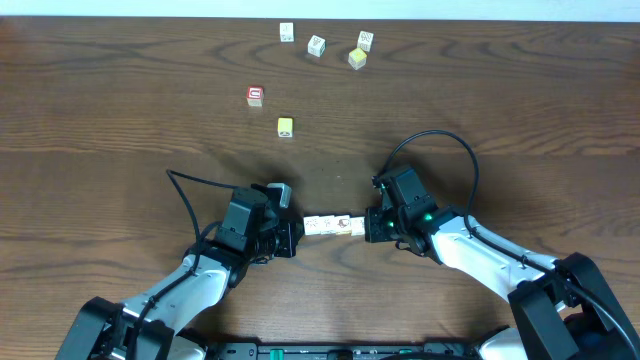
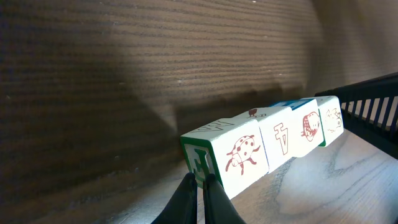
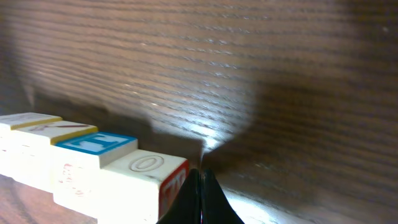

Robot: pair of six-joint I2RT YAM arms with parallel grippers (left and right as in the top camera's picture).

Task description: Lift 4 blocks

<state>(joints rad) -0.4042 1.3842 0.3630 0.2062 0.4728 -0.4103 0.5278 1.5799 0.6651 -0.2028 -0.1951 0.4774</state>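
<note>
Left claw (image 2: 200,186): fingers pressed fully together, nothing held between them. The closed tip butts against the green-lettered end face of the ladybird block (image 2: 241,158). Right claw (image 3: 201,182): likewise pressed together, nothing pinched, its tip against the red-marked end face of the block stamped with an O (image 3: 144,177). Neither claw grips in the ordinary sense; the two act as a vice from opposite ends.

Between them sits the row of four blocks (image 1: 333,225), faces touching end to end in one straight line, near the front middle of the table (image 1: 120,120).

Progress, as judged: the four are aligned and clamped. Whether the row is clear of the wood I cannot tell for certain. The shadow lying apart from it in the left wrist view suggests some clearance, no more. The lift is either just begun or outstanding.

Risk, as judged: a squeezed row can buckle at its middle joints if pressure slackens or the claws rise unevenly.

Surroundings: a red cube (image 1: 255,96) and a yellow cube (image 1: 285,126) lie well apart from the row, further up the table. Three loose white cubes (image 1: 316,45) and a second yellow cube (image 1: 357,58) lie near the far edge. Nothing stands in the lifting path.
</note>
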